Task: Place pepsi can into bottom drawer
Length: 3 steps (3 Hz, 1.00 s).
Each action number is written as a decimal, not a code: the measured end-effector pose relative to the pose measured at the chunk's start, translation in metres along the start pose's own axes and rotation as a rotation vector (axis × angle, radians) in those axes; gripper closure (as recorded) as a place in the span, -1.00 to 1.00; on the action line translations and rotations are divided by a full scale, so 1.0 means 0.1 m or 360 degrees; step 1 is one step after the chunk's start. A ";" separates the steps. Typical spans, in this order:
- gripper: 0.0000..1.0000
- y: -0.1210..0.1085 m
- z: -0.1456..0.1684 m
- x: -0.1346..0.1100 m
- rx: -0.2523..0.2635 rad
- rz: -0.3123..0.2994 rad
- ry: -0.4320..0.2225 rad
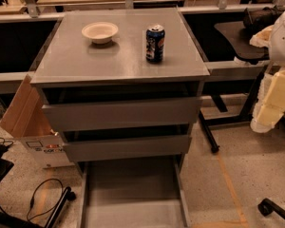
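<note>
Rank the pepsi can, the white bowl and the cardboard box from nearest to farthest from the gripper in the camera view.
The gripper hangs at the right edge, beside the cabinet.
1. pepsi can, right side of the cabinet top.
2. white bowl, left of the can.
3. cardboard box, low at the cabinet's left side.

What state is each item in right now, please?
Pepsi can: upright on the cabinet top, not held.
Bowl: upright, empty.
Bottom drawer: pulled open, empty.
Upper two drawers: shut or nearly so.
Gripper: at the right edge, apart from the can.
</note>
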State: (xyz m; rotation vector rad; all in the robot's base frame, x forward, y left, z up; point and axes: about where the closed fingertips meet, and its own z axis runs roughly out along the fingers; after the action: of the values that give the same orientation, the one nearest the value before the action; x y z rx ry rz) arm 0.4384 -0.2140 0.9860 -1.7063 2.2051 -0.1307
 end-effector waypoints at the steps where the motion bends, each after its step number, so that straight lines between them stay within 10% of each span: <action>1: -1.00 -0.01 0.00 -0.01 0.0004 0.0002 -0.0006; 3: -1.00 -0.78 0.35 -0.42 0.0050 0.0048 -0.0430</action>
State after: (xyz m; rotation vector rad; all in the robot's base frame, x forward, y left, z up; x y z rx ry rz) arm 0.5304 -0.1903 0.9842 -1.5708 2.0178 0.0693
